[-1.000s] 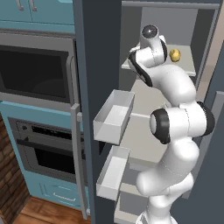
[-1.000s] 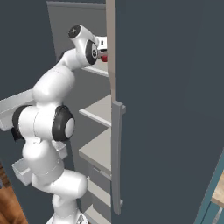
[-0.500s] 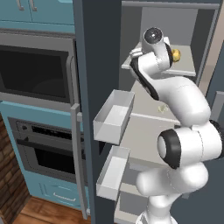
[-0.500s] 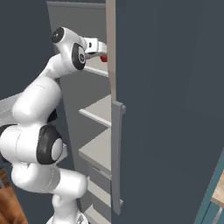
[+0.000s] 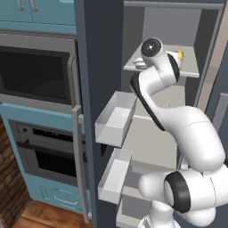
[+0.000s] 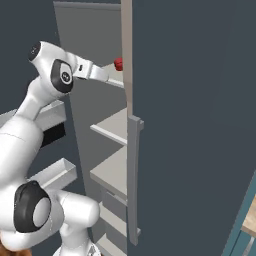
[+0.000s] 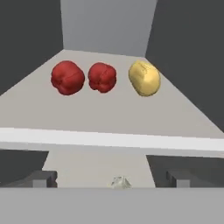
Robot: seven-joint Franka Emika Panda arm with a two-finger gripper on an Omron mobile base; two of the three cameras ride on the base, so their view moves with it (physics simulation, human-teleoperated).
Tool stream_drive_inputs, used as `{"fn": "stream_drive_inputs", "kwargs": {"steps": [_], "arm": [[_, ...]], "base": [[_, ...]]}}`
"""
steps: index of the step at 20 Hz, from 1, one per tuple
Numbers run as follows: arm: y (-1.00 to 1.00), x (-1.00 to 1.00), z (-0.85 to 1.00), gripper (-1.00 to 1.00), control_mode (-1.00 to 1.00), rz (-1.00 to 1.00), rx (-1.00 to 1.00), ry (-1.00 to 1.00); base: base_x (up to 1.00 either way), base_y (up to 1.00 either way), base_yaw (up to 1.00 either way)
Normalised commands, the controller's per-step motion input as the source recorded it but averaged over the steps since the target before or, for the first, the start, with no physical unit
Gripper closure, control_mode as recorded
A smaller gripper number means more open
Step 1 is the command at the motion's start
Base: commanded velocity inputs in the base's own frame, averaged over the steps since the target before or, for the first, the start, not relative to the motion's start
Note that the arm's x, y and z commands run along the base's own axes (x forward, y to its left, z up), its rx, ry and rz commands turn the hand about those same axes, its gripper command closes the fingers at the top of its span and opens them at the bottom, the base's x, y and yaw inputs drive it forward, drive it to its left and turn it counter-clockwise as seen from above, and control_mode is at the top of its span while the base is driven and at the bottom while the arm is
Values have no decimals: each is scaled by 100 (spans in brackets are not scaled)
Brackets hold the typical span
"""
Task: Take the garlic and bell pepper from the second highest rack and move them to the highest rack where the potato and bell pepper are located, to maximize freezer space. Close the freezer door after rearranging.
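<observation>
2 red peppers [image 7: 83, 77] & potato [image 7: 144, 78] sit on top rack [image 7: 105, 118]. Garlic [image 7: 120, 182] on rack below. Fingers are open.

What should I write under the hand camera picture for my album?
Two red bell peppers and a yellow potato lined up on the top freezer rack.

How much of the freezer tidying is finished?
About half, it seems. Done: two red peppers sit beside the potato on the top shelf, so the pepper looks moved. In hand: the open gripper points at the garlic, a small pale lump on the shelf below, not yet gripped. Left: lifting the garlic up, then shutting the freezer door, which stands open.
</observation>
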Motion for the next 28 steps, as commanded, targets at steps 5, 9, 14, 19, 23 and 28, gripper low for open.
{"fn": "stream_drive_inputs", "kwargs": {"steps": [5, 9, 14, 19, 23, 28], "arm": [[-2, -69, -28, -100, -100, -42, 8, 6], [-28, -39, -49, -100, -100, -12, 0, 3], [-48, -11, -42, -100, -100, 0, 0, 15], [-26, -3, -40, -100, -100, 5, -2, 41], [-12, 5, -39, -100, -100, 23, -5, 35], [-15, 20, -47, -100, -100, 32, 0, 8]], "base": [[0, 0, 0], [0, 0, 0], [0, 0, 0], [0, 0, 0], [0, 0, 0], [0, 0, 0]]}}
